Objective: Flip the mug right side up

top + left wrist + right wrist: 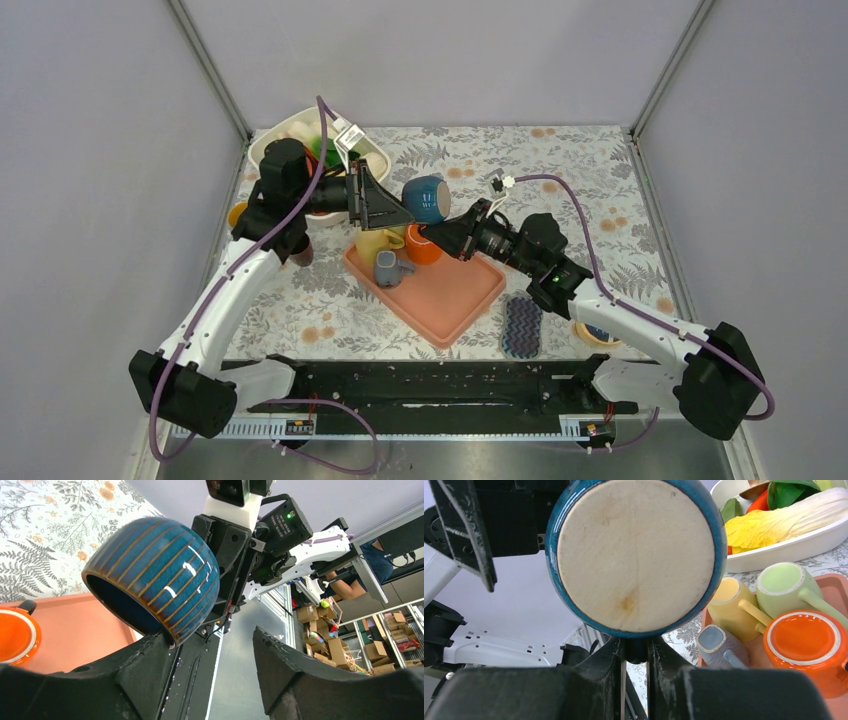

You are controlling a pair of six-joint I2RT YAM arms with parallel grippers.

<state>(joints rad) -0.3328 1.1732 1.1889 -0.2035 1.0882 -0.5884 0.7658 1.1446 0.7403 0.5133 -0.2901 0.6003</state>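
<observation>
The blue ribbed mug (pixel 426 198) hangs in the air above the far edge of the pink tray (pixel 455 300), tipped on its side. My right gripper (pixel 636 650) is shut on its dark handle, and its beige base (pixel 634 555) faces that wrist camera. In the top view the right gripper (pixel 442 232) sits just right of and below the mug. My left gripper (pixel 210 645) is open. The mug's mouth (pixel 120 600) faces it, and the rim lies against the left finger (pixel 145 652). In the top view the left gripper (pixel 385 208) sits just left of the mug.
On the tray are upside-down mugs: yellow (pixel 378 241), grey (pixel 389 268), orange (pixel 424 246) and pale green (pixel 781 587). A white bowl of vegetables (pixel 290 130) stands far left. A striped sponge (pixel 520 325) and a tape roll (pixel 598 335) lie near right.
</observation>
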